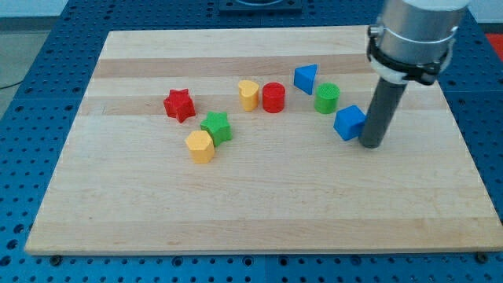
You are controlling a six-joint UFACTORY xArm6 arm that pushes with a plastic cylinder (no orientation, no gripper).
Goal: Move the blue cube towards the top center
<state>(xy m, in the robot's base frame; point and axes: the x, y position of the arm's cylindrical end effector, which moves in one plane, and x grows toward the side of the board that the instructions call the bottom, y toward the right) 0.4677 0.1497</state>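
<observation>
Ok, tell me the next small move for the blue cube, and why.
Probably slide my tip toward the view's bottom, then push up-left. It sits against the blue cube on the view's right, and the green cylinder and blue triangular block stand up-left of the cube, so steer the push past them.

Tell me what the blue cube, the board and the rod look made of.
Blue cube: probably plastic, uniform matte colour. Pale wooden board: visible grain and glued strips, smooth finish. Dark rod: dull black, maybe plastic or coated metal; my tip sits at the cube's right side.
</observation>
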